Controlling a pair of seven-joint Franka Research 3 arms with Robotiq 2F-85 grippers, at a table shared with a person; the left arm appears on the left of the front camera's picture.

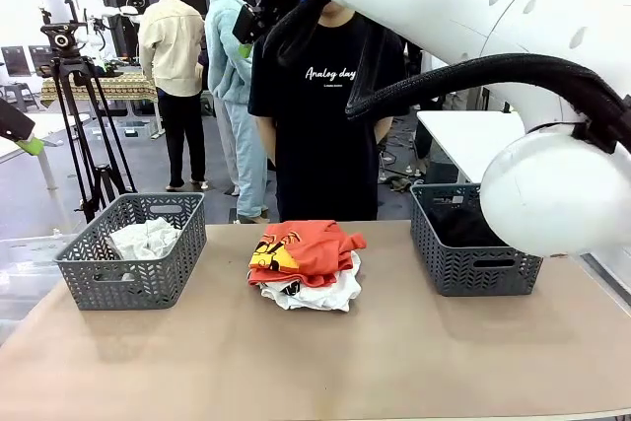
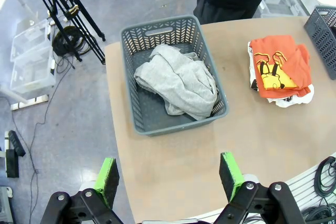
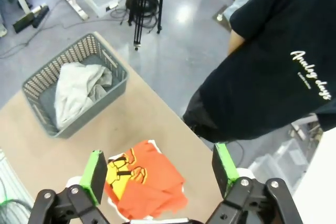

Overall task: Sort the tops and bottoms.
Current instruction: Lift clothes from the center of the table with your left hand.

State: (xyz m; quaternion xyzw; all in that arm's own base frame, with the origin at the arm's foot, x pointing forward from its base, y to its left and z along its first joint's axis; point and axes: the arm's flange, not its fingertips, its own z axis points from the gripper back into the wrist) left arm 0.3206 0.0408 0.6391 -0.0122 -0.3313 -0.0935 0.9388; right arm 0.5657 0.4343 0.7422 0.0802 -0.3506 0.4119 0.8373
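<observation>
Sorting is part done: tops (image 1: 145,239) are binned left, bottoms (image 1: 458,224) right, a pile (image 1: 306,258) is left; left gripper (image 2: 168,159) and right gripper (image 3: 157,150) are spread empty

Grey basket L (image 1: 128,288), grey basket R (image 1: 471,271), brown table (image 1: 315,362), person in black tee (image 1: 325,135), tripod (image 1: 65,42)

Held high, the left claw (image 2: 168,177) and right claw (image 3: 158,169) gape wide.
</observation>
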